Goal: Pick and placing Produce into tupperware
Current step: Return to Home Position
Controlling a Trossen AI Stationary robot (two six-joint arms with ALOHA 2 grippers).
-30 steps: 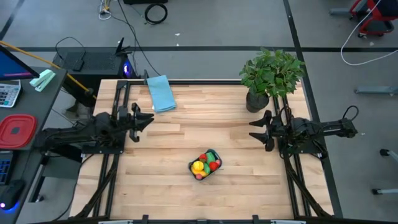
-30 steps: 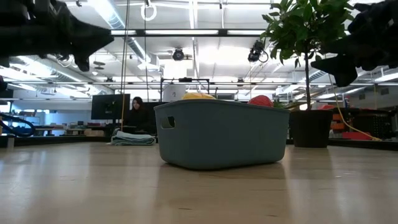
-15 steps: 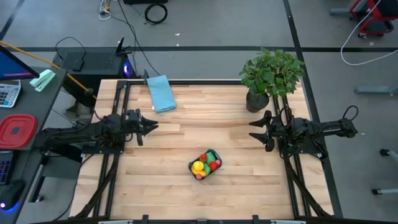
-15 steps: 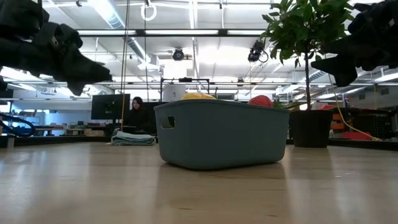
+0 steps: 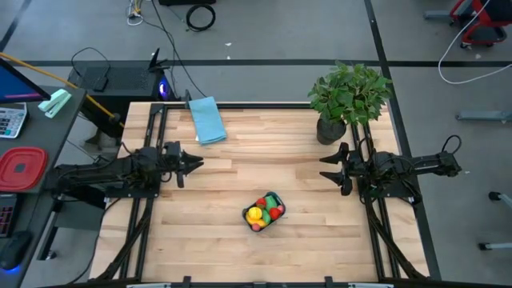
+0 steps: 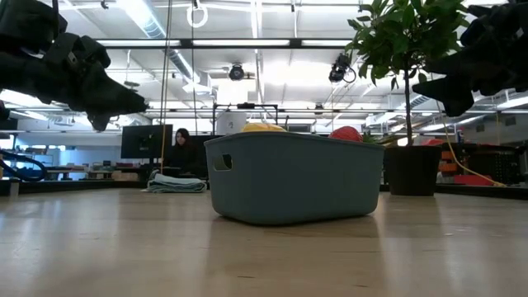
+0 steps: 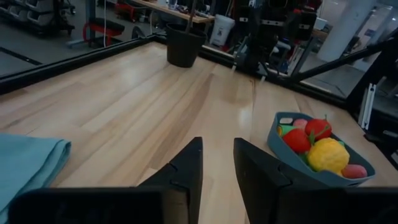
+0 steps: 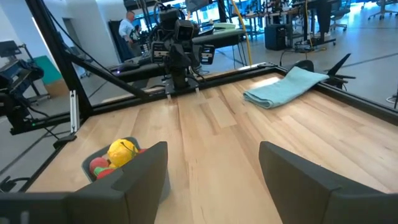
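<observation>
- The tub (image 6: 289, 181) sits on the table (image 5: 240, 180) near its front middle, between the two arms and apart from both, with the toy fruit (image 5: 262, 213) heaped inside.
- The left gripper (image 5: 197, 162) hangs above the table's left side, fingers a narrow gap apart and empty.
- The right gripper (image 5: 324, 166) hovers at the right, spread wide and empty.
- To retreat cleanly, each arm should probably pull back high and level, well clear of the tub rim, the cloth (image 5: 206, 120) and the plant (image 5: 348, 92).

Tupperware (image 6: 293, 177), between the black left gripper (image 5: 194, 162) and black right gripper (image 5: 326, 166): dark teal-blue; produce (image 7: 328, 154) inside is yellow, red and green. Table (image 5: 240, 180) under both grippers: pale wood, plank-striped. Cloth (image 5: 207, 119) near the left gripper: light blue; plant (image 5: 350, 90) near the right gripper: green leaves, black pot.
</observation>
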